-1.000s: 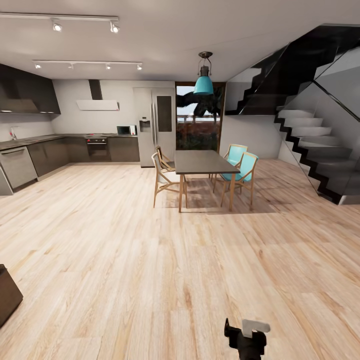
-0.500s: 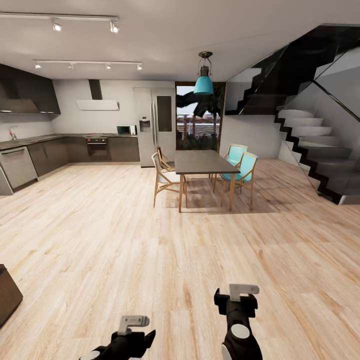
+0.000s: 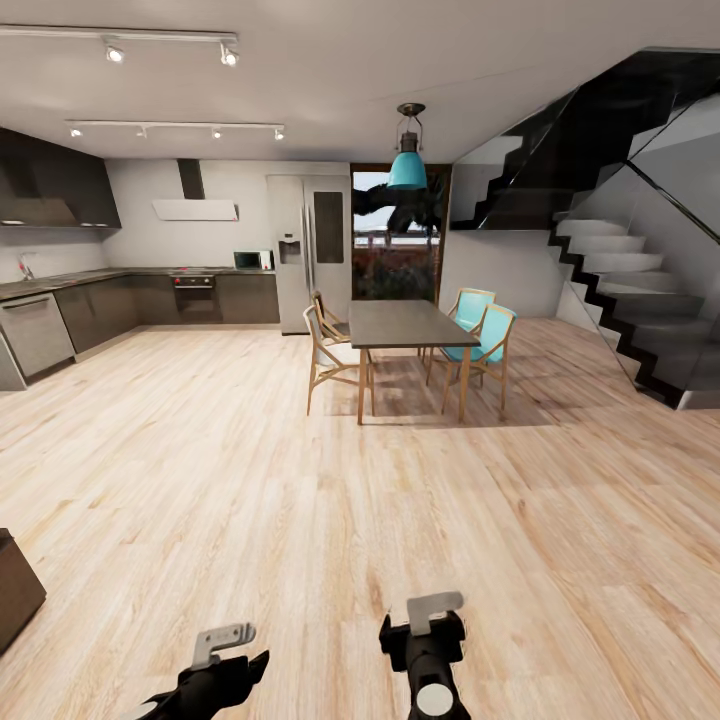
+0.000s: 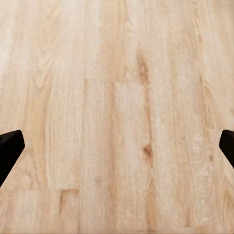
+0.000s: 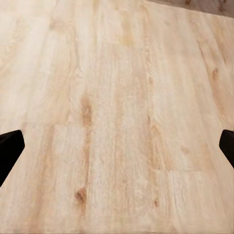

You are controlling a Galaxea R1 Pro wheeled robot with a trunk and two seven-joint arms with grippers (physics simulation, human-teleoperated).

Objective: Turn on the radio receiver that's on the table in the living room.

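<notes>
I have both arms low in front of me: my left gripper (image 3: 222, 645) and right gripper (image 3: 432, 615) hang over bare wood floor (image 3: 300, 500), each with its fingers spread wide at the edges of its wrist view, nothing held between them. Well ahead of the right gripper stands a dark dining table (image 3: 400, 323) with wooden chairs (image 3: 330, 355), its long axis running away from me. Far beyond the left gripper lies the dark-cabinet kitchen (image 3: 150, 300).
</notes>
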